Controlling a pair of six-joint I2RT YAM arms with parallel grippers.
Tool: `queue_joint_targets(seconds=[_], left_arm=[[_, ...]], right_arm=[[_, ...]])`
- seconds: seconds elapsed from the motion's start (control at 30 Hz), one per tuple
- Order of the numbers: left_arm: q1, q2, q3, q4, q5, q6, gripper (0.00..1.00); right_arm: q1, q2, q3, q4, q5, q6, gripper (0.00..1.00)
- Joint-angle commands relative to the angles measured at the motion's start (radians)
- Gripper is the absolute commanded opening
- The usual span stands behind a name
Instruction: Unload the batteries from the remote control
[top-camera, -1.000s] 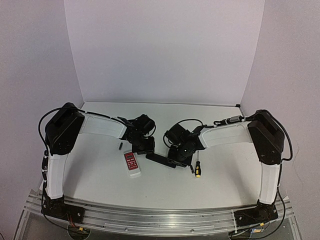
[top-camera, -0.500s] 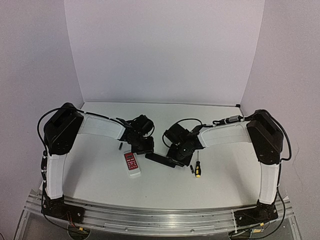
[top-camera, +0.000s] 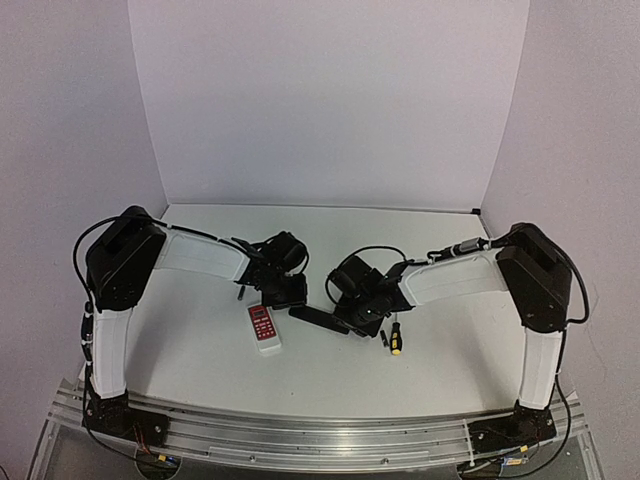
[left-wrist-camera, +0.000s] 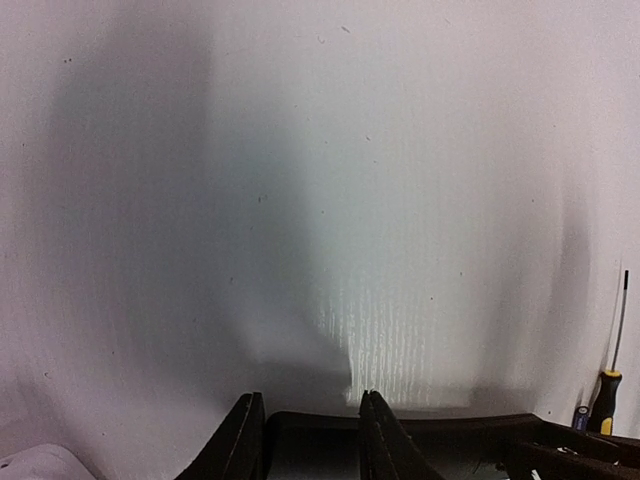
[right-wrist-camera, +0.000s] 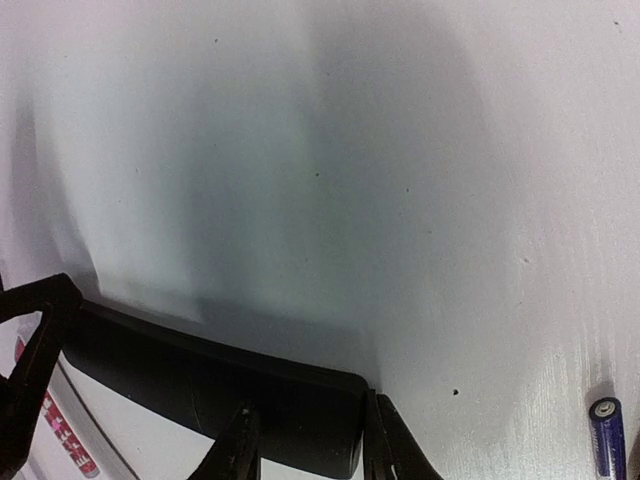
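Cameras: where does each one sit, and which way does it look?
Top external: above and behind the arms, looking down at the table; both arms show.
Left wrist: on the left arm, looking down at the table; the left end effector shows.
Right wrist: on the right arm, looking down at the remote control; the right end effector shows.
Shared: both wrist views catch the remote control and one battery.

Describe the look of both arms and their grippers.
The left arm and right arm have white link shells, bulky black joint housings and loose black cables. The left gripper and right gripper each have two slim, black, tapered fingers.
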Motion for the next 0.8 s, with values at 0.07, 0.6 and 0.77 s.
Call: queue_joint_targets(seconds=[0.07, 0.6, 0.77], left_arm=[[-0.031, 0.098, -0.035, -0.238, -0.018, -0.018, 0.38], [-0.02, 0.065, 0.119, -0.296, -0.092, 0.041, 0.56], [-0.007, 0.023, 0.27, -0.349, -0.144, 0.081, 0.7]], right_arm=[[0.012, -0.052, -0.114, -0.02, 0.029, -0.044, 0.38], [0.003, -0.294, -0.127, -0.049, -0.027, -0.633, 0.73], [0.002, -0.375, -0.115, -0.046, -0.064, -0.954, 0.83]])
